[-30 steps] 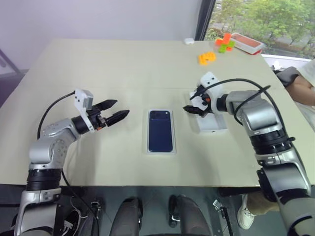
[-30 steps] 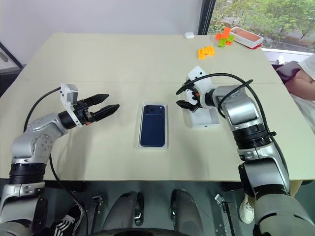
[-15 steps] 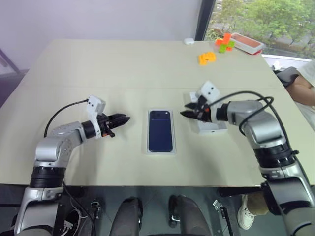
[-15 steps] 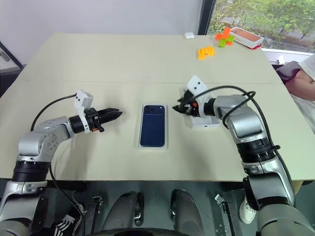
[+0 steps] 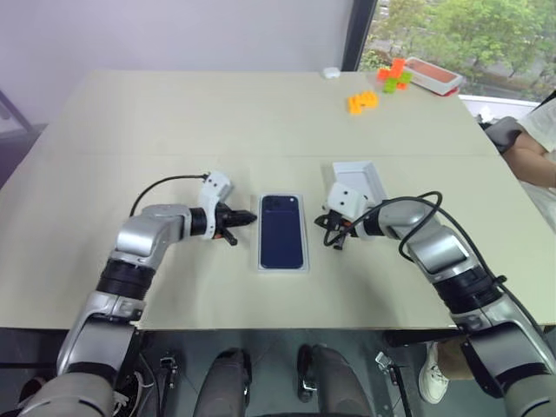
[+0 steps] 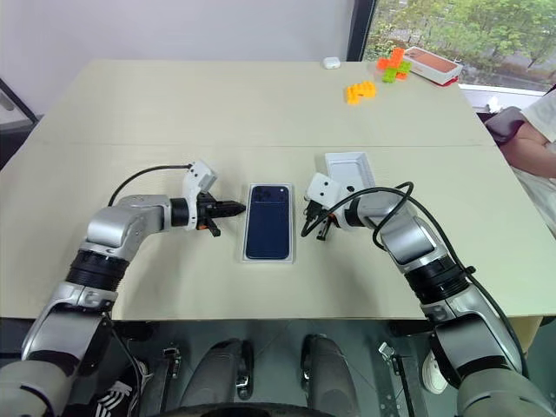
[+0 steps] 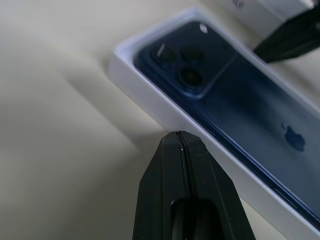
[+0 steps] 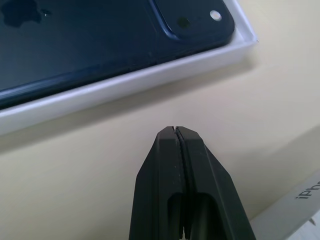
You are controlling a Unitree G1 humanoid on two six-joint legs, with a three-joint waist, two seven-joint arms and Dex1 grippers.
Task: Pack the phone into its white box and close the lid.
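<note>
Two eye views first, told once. Mid-tabletop [image 5: 174, 122]: phone [image 5: 282, 231] lying back up inside box [image 5: 283, 269], camera cluster at the far end, white rim all round it. Just to its right and a little farther off: lid [image 5: 359, 178], open side up, plain white inside, apart from box. At box's left side: left hand [image 5: 252, 220], pointing right at the rim near the camera end, fingers pressed shut, gripping nothing. At box's right side, between box and lid: right hand [image 5: 332, 236], angled down toward the tabletop, fingers likewise shut and holding nothing. On the far right of the tabletop: orange blocks [image 5: 363, 102], green and orange blocks [image 5: 393, 78], a red tray [image 5: 437, 76], a small white object [image 5: 331, 73]. At the right edge: a person's arm [image 5: 530, 161].

From the left wrist: left hand [image 7: 178, 134] shut to a thin seam, its tip right at box rim [image 7: 150, 95]; cannot tell whether touching. Beyond the rim: phone [image 7: 240, 115], with lenses and logo. Across box: a dark finger [image 7: 295, 37] of the right hand.

From the right wrist: right hand [image 8: 175, 129] shut, tip over bare tabletop, near box rim [image 8: 125, 85] but apart from it. Inside the rim: phone [image 8: 100, 40], camera corner nearest. At the frame corner: lid wall [image 8: 295, 215] with grey lettering.
</note>
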